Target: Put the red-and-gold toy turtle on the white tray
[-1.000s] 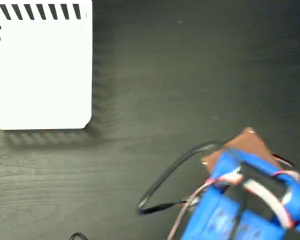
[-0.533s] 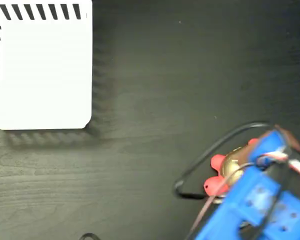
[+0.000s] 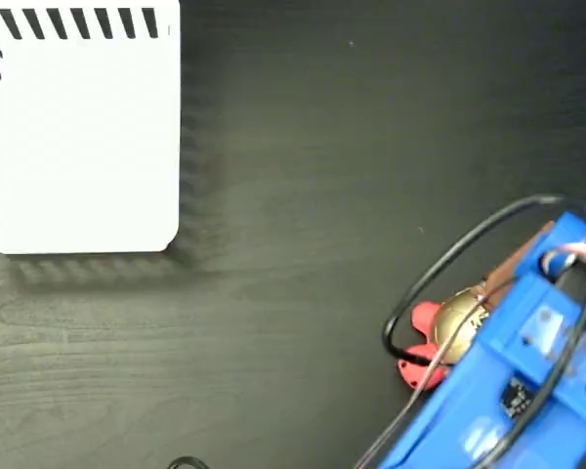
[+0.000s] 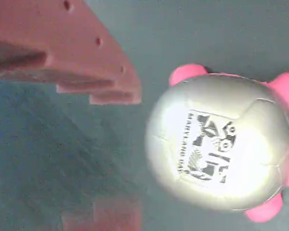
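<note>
Tool (image 4: 116, 154) gapes beside gold-shelled, red-footed turtle (image 4: 221, 142).

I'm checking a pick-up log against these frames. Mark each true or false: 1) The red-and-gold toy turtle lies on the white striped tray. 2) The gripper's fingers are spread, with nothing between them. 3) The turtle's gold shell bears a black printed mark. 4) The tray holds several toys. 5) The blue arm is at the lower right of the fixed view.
1) False. The red-and-gold toy turtle lies on the dark table, far from the white striped tray.
2) True. The gripper is open; the turtle sits beside the gap.
3) True.
4) False. It holds nothing.
5) True, the blue arm.
</note>
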